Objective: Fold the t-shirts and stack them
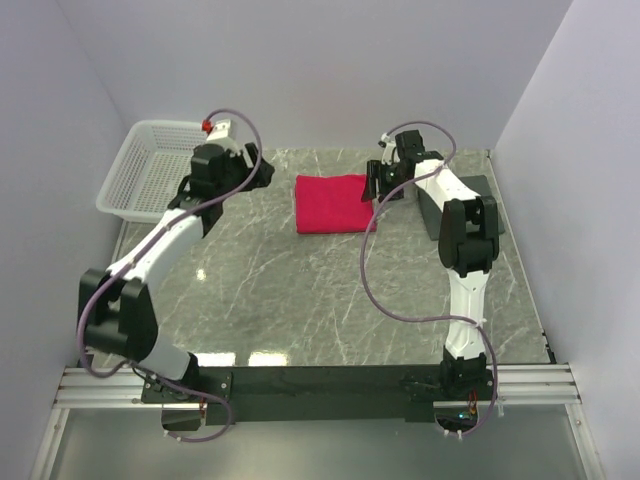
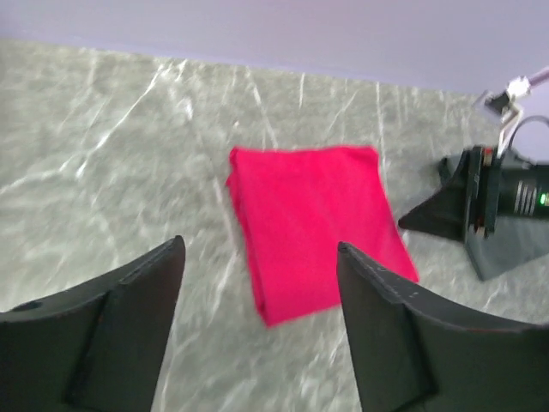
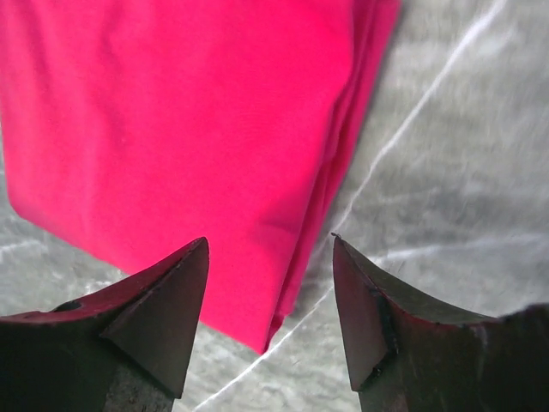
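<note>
Near edge, top view: your two arms stand on the black mounting rail [image 1: 320,380] of the marble table [image 1: 300,300].
T-shirt [image 1: 332,203], top view: folded red rectangle, far middle, between your grippers; white basket [image 1: 150,170] far left.
Left gripper [image 2: 257,249], left wrist: fingers wide, empty, t-shirt beyond them.
Right gripper [image 3: 270,240], right wrist: fingers parted, empty, by the t-shirt's layered edge.

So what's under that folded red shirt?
The t-shirt lies flat on the grey marble table; stacked folded layers show at its edge. Anything directly beneath is hidden by the cloth.
</note>
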Available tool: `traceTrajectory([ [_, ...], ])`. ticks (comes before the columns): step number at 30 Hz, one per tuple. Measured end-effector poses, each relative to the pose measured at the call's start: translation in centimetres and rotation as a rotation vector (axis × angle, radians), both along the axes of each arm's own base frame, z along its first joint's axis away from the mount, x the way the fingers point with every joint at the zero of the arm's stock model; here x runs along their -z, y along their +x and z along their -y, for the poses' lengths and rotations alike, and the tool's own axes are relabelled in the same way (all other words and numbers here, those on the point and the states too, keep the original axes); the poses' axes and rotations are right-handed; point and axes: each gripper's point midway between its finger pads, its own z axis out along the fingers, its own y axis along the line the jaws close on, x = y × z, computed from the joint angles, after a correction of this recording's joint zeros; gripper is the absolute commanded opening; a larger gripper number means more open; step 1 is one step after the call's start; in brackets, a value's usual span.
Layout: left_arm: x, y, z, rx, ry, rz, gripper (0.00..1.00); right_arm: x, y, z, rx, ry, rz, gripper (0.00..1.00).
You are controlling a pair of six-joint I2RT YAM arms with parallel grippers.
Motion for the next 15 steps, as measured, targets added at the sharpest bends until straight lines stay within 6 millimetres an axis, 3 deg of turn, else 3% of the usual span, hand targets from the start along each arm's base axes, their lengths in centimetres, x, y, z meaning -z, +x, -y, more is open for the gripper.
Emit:
traceTrajectory([
  [1,0.0,-0.8,-0.3,-0.004,0.003,0.002,0.79,0.4,-0.4,0.1,0.008,0.004,-0.02,0.74],
  [9,1.6,-6.9,-2.4,-0.025,-0.01,-0.04,0.79,0.8,0.0,0.1,0.105,0.047,-0.07,0.75],
  [14,2.3,-9.7,-3.1,-0.034,-0.031,-0.066,0.79,3.8,0.3,-0.2,0.143,0.065,-0.135,0.75],
  [15,2.2,-10.0,-3.1,-0.035,-0.035,-0.065,0.79,3.5,0.5,-0.5,0.142,0.08,-0.131,0.75],
])
